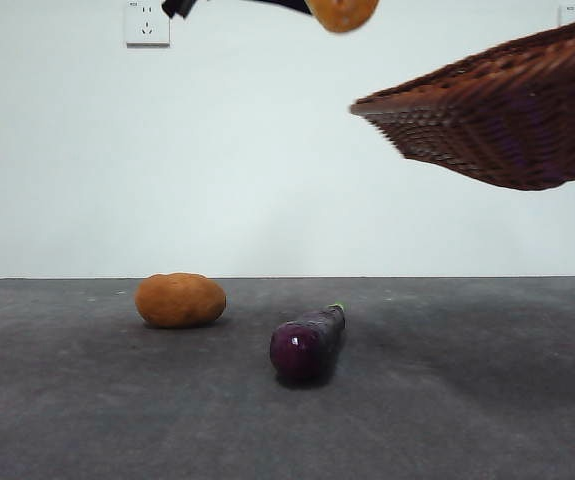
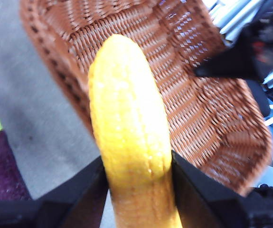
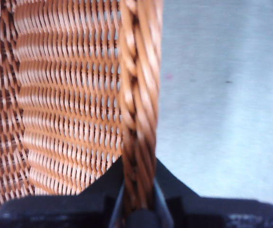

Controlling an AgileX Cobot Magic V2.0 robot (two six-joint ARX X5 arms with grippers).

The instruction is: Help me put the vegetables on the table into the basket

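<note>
The corn cob is showing as a long, bumpy, bright yellow body, rounded at its far tip, and the left gripper is clamping it between its two black jaws, one jaw pressing each side; it is hanging in the air in front of the basket's open hollow, though whether it is over the rim or just short of it is hard to tell. In the front view only the cob's rounded end is peeking down from the top edge, looking orange there, with a black tip of the arm beside it; the rest is being cut off. The basket is being held up off the table, tilted, its brown weave and braided rim blurred; its right part is running out of the front picture. The right gripper is pinching the braided rim, jaws closed tight on it. The potato, rounded and orange-brown, is lying on the table; the eggplant, glossy dark purple with a green stem, is lying near it, apart, its stem end pointing away from the camera.
</note>
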